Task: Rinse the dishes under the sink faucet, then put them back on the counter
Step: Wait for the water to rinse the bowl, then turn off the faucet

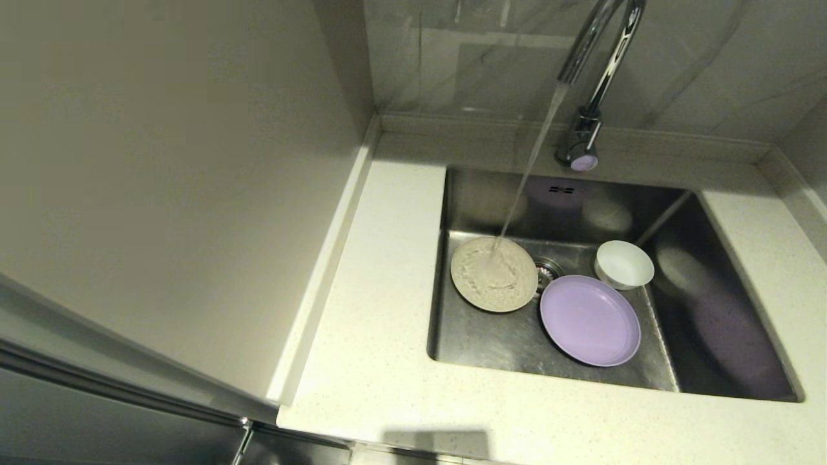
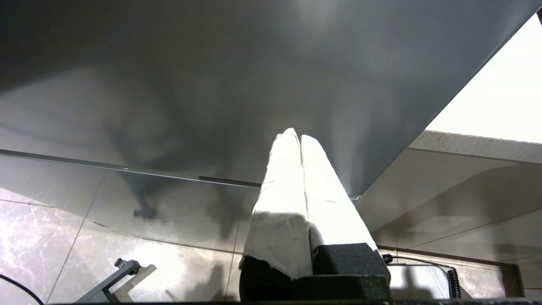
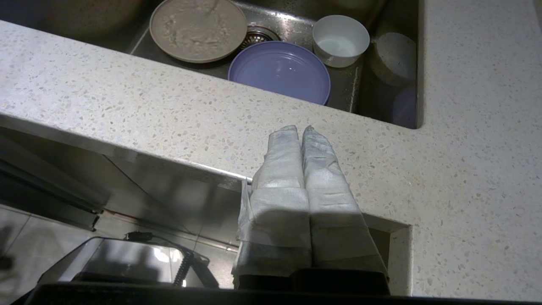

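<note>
In the head view, the sink (image 1: pixel 711 323), a brushed steel basin, is seen set into the pale speckled worktop (image 1: pixel 375 336). Water is being poured from the chrome faucet (image 1: pixel 597 71) onto the cream plate (image 1: pixel 494 274), which lies flat on the basin floor, its surface covered by rippling water. Just beside it, past the round drain strainer (image 1: pixel 546 271), the lilac plate (image 1: pixel 590 320) is seen, plain and smooth. The small white bowl (image 1: pixel 624 263) stands upright at that plate's far edge. Neither arm is shown here.

In the left wrist view, the left gripper (image 2: pixel 300 136) is seen with its white-wrapped fingers pressed together on nothing, held before a grey cabinet panel (image 2: pixel 211 84), well away from the dishes.

In the right wrist view, the right gripper (image 3: pixel 301 128) is likewise closed and empty, held at the worktop's near edge. Beyond it, the three dishes are seen in the sink.
</note>
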Tool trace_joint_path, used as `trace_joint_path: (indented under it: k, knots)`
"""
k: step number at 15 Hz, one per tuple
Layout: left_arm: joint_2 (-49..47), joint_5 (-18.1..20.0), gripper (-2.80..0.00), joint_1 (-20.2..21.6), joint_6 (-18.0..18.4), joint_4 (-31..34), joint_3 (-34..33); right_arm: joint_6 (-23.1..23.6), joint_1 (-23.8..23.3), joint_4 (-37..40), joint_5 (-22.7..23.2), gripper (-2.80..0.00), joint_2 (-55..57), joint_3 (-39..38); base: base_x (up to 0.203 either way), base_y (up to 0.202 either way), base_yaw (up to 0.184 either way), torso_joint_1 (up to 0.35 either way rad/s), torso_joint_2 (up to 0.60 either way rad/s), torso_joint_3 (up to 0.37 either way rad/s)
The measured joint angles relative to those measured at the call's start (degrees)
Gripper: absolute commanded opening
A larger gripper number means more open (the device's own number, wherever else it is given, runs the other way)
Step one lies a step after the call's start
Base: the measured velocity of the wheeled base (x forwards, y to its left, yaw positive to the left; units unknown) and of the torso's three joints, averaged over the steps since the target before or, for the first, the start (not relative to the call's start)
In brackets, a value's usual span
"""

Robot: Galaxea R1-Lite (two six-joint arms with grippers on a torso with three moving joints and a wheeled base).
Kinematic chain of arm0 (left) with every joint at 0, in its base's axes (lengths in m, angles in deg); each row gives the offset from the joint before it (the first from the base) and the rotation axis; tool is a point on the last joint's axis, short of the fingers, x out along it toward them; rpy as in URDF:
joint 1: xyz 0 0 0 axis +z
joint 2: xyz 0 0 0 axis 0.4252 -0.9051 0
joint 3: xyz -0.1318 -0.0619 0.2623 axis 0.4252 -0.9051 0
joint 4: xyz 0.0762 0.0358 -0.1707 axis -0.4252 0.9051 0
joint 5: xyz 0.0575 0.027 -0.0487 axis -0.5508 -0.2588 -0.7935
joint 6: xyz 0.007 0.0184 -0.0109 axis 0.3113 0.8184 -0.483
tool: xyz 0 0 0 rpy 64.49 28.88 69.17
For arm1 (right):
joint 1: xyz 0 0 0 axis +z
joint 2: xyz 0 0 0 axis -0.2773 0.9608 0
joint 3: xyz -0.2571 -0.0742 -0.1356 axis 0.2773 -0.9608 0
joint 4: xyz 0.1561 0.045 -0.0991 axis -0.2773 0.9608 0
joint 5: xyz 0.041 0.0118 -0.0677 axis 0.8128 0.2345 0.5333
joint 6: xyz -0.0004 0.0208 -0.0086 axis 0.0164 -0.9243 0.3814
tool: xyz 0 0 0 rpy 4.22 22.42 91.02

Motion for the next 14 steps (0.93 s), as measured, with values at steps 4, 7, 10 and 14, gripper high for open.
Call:
trace_joint_path:
  k: [4,7,10,14]
  knots:
    - [0.0,-0.02,-2.8,0.0,0.02,-0.01,0.0,-2.38,0.01,0.05,-0.14,-2.8,0.0,0.0,0.0,0.0,0.0,0.0,0.0,0.0]
    - [0.0,-0.02,-2.8,0.0,0.02,-0.01,0.0,-1.89,0.04,-1.65,-0.06,-2.8,1.87,0.01,0.0,0.0,0.0,0.0,0.0,0.0]
    - [0.0,0.01,-2.8,0.0,0.02,0.01,0.0,-1.74,0.12,-6.88,0.19,-2.8,8.86,1.57,0.0,0.0,0.0,0.0,0.0,0.0]
    - [0.0,0.01,-2.8,0.0,0.02,-0.01,0.0,-1.89,0.11,-11.43,2.28,-2.8,24.2,11.81,0.0,0.0,0.0,0.0,0.0,0.0]
